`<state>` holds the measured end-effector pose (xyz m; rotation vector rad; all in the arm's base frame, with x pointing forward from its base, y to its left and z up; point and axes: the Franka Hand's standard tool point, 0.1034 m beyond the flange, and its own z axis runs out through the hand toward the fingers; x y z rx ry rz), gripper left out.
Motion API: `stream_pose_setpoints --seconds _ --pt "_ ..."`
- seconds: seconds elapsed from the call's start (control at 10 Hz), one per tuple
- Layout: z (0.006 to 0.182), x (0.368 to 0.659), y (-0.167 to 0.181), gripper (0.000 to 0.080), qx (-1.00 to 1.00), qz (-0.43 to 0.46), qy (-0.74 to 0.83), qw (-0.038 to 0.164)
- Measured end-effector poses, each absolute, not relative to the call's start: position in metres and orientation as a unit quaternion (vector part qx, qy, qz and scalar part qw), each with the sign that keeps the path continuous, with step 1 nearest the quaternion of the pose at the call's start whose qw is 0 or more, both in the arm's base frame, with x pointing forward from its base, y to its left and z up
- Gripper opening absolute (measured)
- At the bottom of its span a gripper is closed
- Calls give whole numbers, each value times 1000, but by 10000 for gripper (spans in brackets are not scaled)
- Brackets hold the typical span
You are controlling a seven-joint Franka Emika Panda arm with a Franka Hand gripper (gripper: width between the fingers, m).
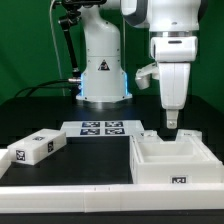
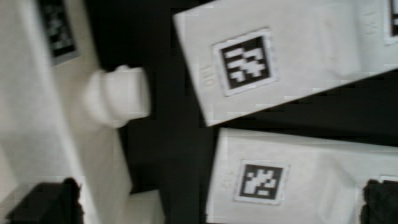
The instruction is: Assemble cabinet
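Black tabletop (image 1: 100, 162) holds the cabinet (image 1: 172, 160) at the exterior view's right, with the gripper (image 1: 172, 122) just above its rear wall. In the wrist view, the fingers (image 2: 45, 200) are spread wide and empty over tagged white panels (image 2: 267, 70). Best to descend centred and square before closing.

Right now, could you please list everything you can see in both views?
cabinet box: 1, white, tagged, on the table at the exterior view's right.
smaller block: 1, white, tagged, at the exterior view's left.
tagged panels: 2, white, in the wrist view, near the knob.
knob: 1, white, round, in the wrist view.
marker board: 1, white with four black tags, centre, in front of the robot base.
rail: 1, white, along the table's near edge.
table: 1, black.
robot base: 1, white, at the back.
gripper: 1, dark fingertips, open, above the cabinet box's rear.
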<state>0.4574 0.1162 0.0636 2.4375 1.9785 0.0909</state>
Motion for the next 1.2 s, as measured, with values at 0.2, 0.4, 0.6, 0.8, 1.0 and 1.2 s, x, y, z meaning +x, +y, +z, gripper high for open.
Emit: stream_pose_setpoints --seconds 0.2,0.4,0.6,0.8,1.0,1.2 --pt "54 446 128 796 784 32 620 -7" --pt "50 445 130 796 789 27 614 -11" --pt "48 444 130 796 789 26 614 -12" --pt "38 439 142 796 795 28 606 -19" --pt "35 435 144 796 793 26 608 -21" --pt "33 431 145 796 793 23 608 -23"
